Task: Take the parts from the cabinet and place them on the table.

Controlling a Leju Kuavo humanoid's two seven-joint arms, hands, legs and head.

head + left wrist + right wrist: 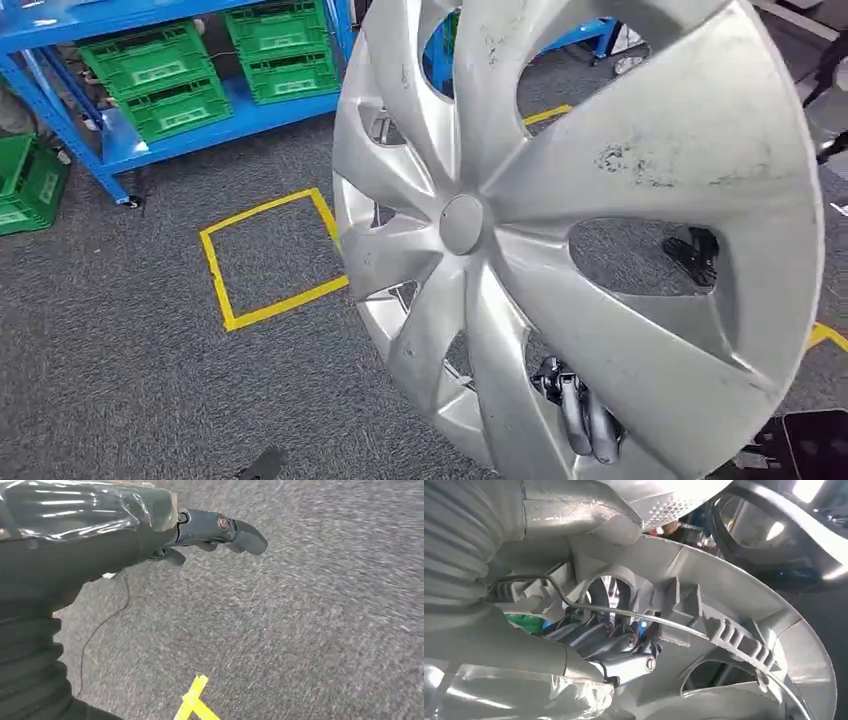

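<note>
The right hand (578, 410) grips a large silver wheel cover (590, 230) at its lower rim, the dark fingers (560, 385) hooked through one of the openings between the spokes and showing on the front face. The cover stands tilted on edge above the hand, its scuffed front turned to the head camera and its round centre cap up and to the left of the fingers. From the right wrist, the right hand (624, 655) lies against the ribbed back of the wheel cover (724, 610), its fingers curled through a cut-out, with a thin wire ring running along the back just beside them.

The left hand (215, 532) hangs over grey carpet (300, 630), holding nothing; its fingers look loosely curled, though how far apart they are cannot be told. A strip of yellow tape (195, 702) lies on the floor near it.

Well beyond the held cover, a blue rack (150, 140) carries green crates (160, 80), and a yellow taped square (270, 260) marks the carpet between the rack and the cover
</note>
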